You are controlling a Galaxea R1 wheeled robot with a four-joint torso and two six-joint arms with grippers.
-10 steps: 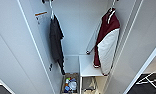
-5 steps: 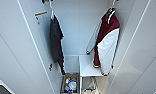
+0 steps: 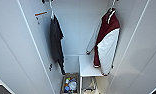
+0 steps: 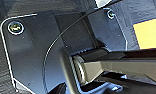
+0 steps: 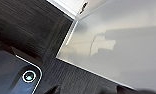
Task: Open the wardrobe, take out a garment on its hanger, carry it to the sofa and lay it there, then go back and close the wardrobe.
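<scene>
Two garments are seen hanging inside the open wardrobe (image 3: 76, 30): one maroon jacket (image 3: 107, 42) with white sleeves near its right side, and one dark shirt (image 3: 56, 42) near its left side. Each is carried on one white hanger (image 3: 110, 10), so two are counted. One white shelf (image 3: 87, 65) is seen at the bottom, beside one box (image 3: 70, 83) of what may be several small items.

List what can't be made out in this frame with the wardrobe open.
- Hanger hook of the maroon jacket: cut off by the head view's top edge, so the rail is unseen.
- Orange-topped label on the wardrobe's inner left side wall: text blurred.
- Items in the floor box: too small and blurred to identify.
- End effector state: neither wrist view settles it.
</scene>
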